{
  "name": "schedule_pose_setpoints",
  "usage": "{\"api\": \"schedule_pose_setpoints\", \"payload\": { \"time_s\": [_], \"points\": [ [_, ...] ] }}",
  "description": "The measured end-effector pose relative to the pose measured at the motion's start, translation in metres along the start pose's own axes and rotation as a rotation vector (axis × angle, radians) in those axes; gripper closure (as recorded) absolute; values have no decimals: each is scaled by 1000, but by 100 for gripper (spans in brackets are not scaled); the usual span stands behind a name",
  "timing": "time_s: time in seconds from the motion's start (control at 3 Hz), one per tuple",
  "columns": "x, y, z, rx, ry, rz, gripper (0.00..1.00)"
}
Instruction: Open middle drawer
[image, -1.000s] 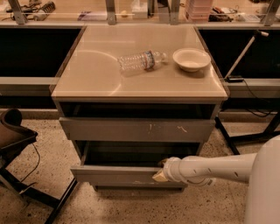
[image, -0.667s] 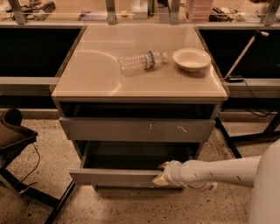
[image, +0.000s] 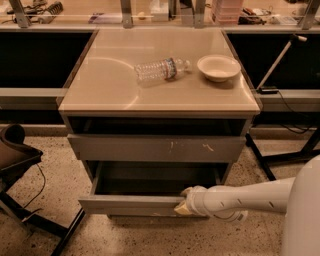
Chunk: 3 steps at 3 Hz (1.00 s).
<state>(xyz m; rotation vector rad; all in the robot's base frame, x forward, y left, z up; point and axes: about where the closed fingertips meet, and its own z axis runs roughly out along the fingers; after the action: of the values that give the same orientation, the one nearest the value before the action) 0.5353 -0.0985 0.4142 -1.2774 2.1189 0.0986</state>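
In the camera view you see the middle drawer (image: 130, 204) standing well out of the cabinet (image: 100, 85), its tray exposed. The gripper (image: 183, 206) sits on the drawer front's top edge, right of centre, clamped on it. The drawer is likely stiff, smooth and handleless, so take that lip.

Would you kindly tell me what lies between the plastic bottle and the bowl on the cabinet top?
Nothing: the camera view shows bare top between the bottle and the bowl. The gripper is lower, at the middle drawer front edge.
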Motion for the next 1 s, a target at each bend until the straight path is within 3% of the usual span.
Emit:
{"api": "schedule_pose_setpoints", "payload": {
  "time_s": [0.33,1.0],
  "points": [
    [17,28,-8,-2,15,40,100],
    [17,34,-15,-8,17,61,100]
  ]
}}
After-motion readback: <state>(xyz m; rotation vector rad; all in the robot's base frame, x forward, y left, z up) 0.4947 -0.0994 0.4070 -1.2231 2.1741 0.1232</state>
